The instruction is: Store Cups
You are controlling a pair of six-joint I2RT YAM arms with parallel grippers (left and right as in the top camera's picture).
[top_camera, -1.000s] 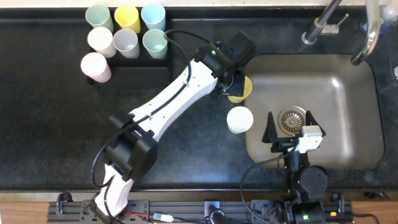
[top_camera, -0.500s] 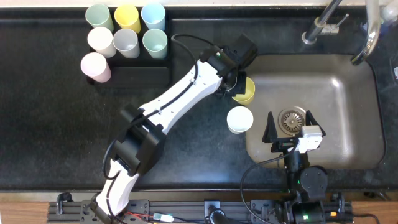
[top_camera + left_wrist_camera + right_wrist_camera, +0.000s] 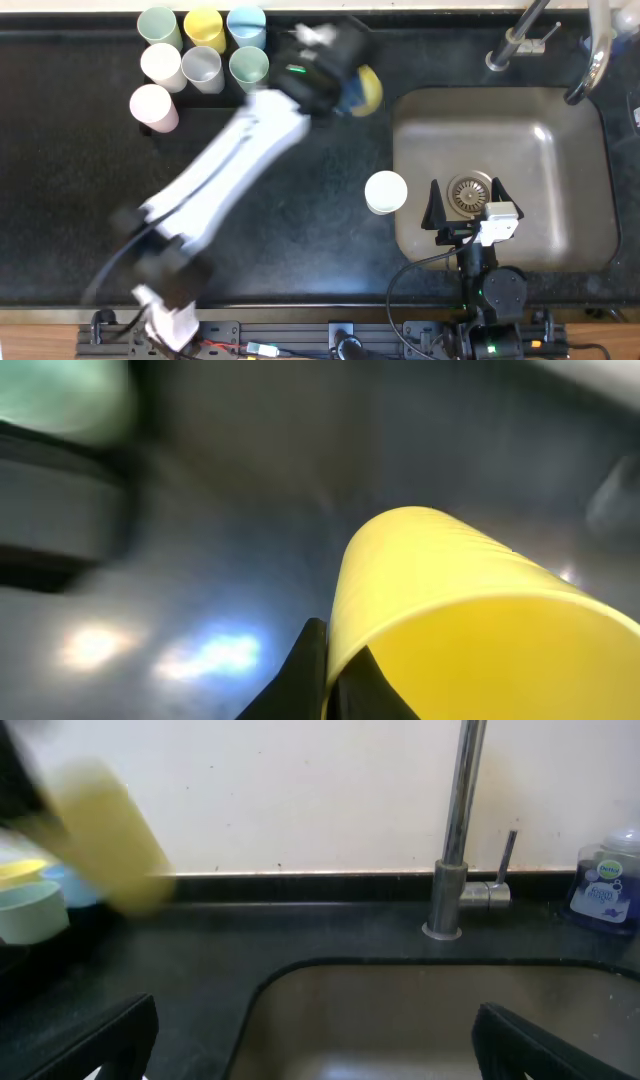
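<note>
Left gripper [image 3: 328, 678] is clamped on a yellow cup [image 3: 470, 610]; several cups [image 3: 202, 68] are stored at ten o'clock, a white cup [image 3: 386, 192] is left.

Yellow cup [image 3: 450, 590], tipped on its side, rim pinched between jaws of left gripper [image 3: 325, 675]. White cup [image 3: 385, 192], standing, well apart from those jaws. Seven pastel cups [image 3: 203, 68], standing clustered, nearer them.
</note>
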